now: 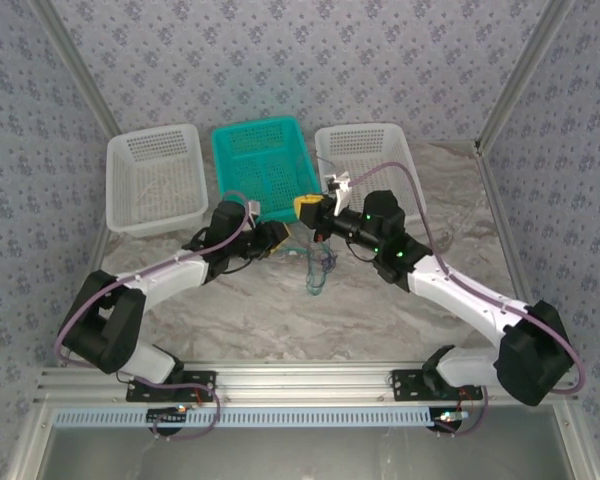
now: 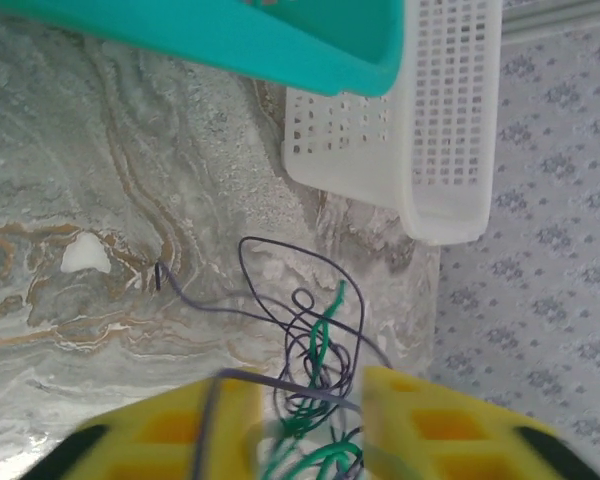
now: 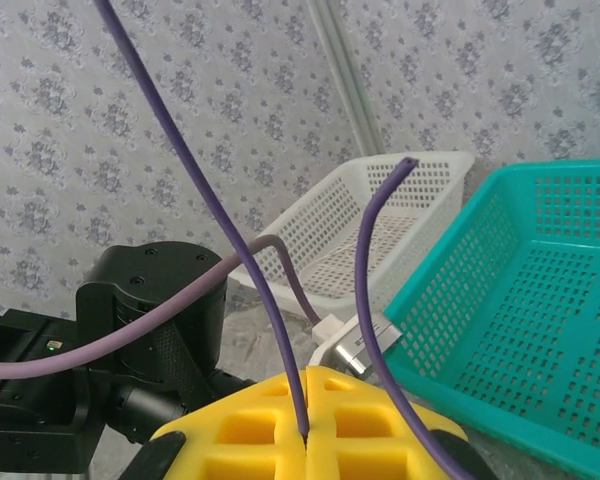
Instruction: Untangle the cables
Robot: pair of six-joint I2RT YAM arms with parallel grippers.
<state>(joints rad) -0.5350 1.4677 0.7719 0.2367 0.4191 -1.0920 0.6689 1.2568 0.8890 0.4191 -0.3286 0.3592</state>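
1. The right claw [image 3: 305,388] is pressing its yellow fingers together. A thin dark strand of the cables [image 3: 361,280] is coming out of the seam between them, so it is gripping that strand.
2. The left claw [image 2: 310,405] is standing with its jaws apart. Green and dark loops are sitting in the gap, and one dark strand is crossing from finger to finger, with nothing pinched.
3. In the overhead view the two claws are facing each other near the front of the teal basket [image 1: 230,140]. The knot of cables [image 1: 320,268] is hanging and pooling just below them on the tabletop [image 1: 280,320]. One loose dark end is trailing out across the marble.
4. By my reading, the step in hand is pulling one dark strand free: the right claw is lifting it while the left claw is lining up on the knot.
5. The knot is looking tight around the green wire, so the job is far from finished. The next move is probably calling for the left claw to close on the green loops and hold them down. The right claw can then draw its strand up and away slowly, since limp wire is likely to slip or cinch tighter.
6. The tabletop is showing a grey marble pattern with tan veins. One white basket [image 1: 120,190] is sitting to the left of the teal one and another white basket [image 1: 405,150] to its right. Flower-patterned wall panels [image 1: 280,50] are closing in the back and sides.
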